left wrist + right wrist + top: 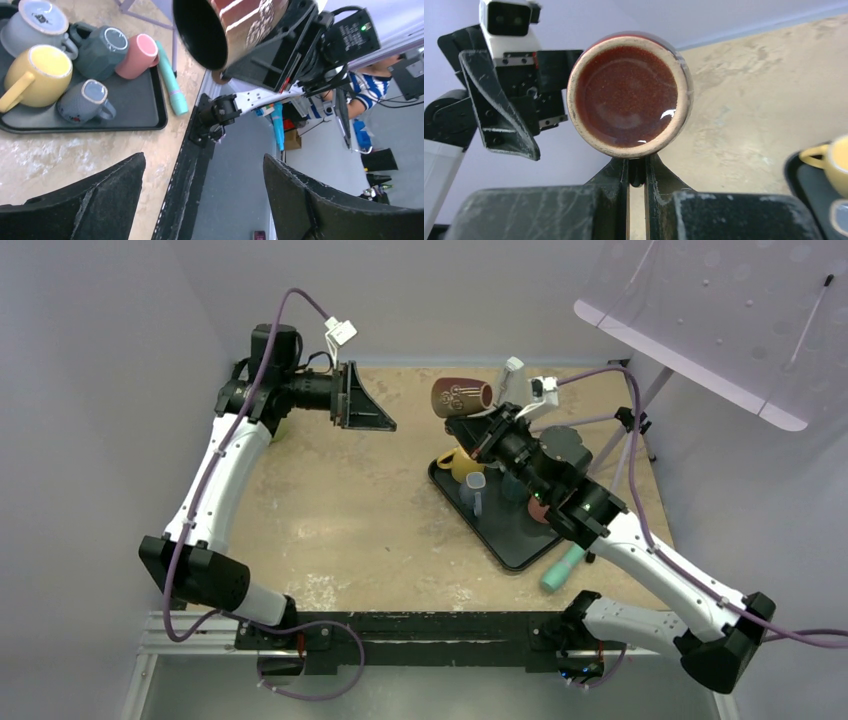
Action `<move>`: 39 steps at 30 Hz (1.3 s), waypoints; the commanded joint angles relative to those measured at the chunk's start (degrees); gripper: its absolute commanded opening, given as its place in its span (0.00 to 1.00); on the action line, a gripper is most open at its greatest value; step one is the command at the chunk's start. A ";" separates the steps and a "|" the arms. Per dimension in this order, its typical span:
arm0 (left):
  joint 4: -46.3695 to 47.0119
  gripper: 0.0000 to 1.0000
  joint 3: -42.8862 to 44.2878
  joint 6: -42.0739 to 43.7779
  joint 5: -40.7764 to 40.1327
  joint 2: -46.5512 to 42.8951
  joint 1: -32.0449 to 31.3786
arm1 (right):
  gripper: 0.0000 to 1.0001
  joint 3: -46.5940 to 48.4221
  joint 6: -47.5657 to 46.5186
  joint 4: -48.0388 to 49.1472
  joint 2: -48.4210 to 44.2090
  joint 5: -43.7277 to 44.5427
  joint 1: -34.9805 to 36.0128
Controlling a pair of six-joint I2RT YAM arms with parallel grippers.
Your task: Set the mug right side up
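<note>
Tan bench [330, 510] under grey walls, black tray [512, 538] of spare mugs at right. Left tool [365, 400] stood wide open, empty, well apart from the mug. Right tool [637, 175] was pinched tight on what looked like the handle of the brown mug [461, 397], held in the air on its side, mouth toward the left tool. Risk: with a handle-only pinch, the mug could swivel or slip mid-turn and drop onto the bench.
</note>
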 commanded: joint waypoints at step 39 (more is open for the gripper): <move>-6.63 0.00 6.96 7.54 -18.43 -0.16 -3.88 | 0.75 -0.03 4.53 12.37 12.29 -10.27 4.43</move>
